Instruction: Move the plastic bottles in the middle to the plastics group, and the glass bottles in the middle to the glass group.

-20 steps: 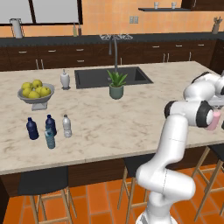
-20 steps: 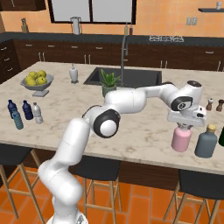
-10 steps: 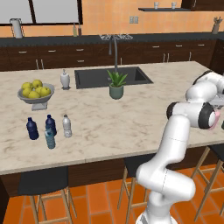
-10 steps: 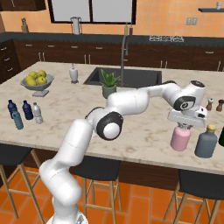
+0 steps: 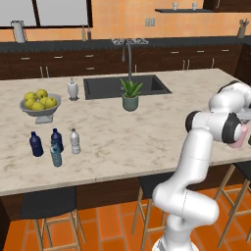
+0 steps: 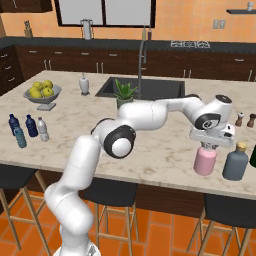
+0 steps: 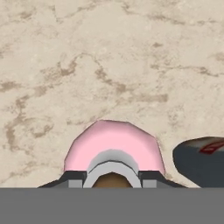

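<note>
The gripper (image 6: 212, 143) sits directly over the pink glass bottle (image 6: 205, 160), its two dark fingers closed on the narrow neck, as the hand view shows with the grey collar and brown top caught between the tips. That bottle is squat and wide, smooth and pale pink, standing upright on the beige veined marble counter (image 6: 165, 150) near its front edge. Just beside the pink bottle, toward the counter's right end, stands a slate-grey bottle (image 6: 235, 161) with a rounded body and a tan stopper, close but apart from it. Farther back from the pink bottle are two tiny brown bottles (image 6: 245, 119), one light and one dark. Well apart from the pink bottle, at the counter's far left end, the slim bottles cluster: two dark navy bottles (image 5: 35, 144), a translucent teal bottle (image 5: 56, 155) and a clear-grey bottle (image 5: 75, 141) with a white cap.
</note>
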### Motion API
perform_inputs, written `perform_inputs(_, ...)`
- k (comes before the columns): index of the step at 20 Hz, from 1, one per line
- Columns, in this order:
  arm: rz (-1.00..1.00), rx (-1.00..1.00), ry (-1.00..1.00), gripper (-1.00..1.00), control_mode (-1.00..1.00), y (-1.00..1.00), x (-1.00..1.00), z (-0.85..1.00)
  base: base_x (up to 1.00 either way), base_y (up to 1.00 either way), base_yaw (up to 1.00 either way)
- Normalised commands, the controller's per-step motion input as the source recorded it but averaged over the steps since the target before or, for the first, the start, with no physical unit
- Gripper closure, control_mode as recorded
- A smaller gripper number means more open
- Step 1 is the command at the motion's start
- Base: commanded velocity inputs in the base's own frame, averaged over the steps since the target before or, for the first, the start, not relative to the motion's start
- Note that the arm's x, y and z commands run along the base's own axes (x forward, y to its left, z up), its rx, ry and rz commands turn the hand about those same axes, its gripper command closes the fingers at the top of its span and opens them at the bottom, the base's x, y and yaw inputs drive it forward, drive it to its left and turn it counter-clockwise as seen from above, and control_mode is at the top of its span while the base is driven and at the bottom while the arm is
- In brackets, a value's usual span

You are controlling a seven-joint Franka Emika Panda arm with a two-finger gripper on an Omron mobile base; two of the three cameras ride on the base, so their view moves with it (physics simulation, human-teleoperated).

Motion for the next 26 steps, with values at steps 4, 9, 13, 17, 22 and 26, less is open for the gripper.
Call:
perform_inputs(4,0.00,-0.07,0.02,1.00,-1.00,0.25,0.00,-0.09,0.00,0.00,0.00)
perform_inputs(9,0.00,0.00,0.00,1.00,-1.00,0.00,0.00,-0.47,0.00,0.00,0.00)
perform_inputs(13,0.00,0.01,-0.01,1.00,-1.00,-0.09,0.05,-0.47,0.00,0.00,0.00)
perform_inputs(17,0.00,0.00,0.00,1.00,-1.00,0.05,0.00,-0.25,0.00,0.00,0.00)
perform_inputs(22,0.00,-0.01,0.00,-1.00,-1.00,0.03,0.00,0.04,0.00,0.00,0.00)
perform_inputs(26,0.00,-0.10,0.00,-1.00,-1.00,0.14,0.00,0.24,0.00,0.00,0.00)
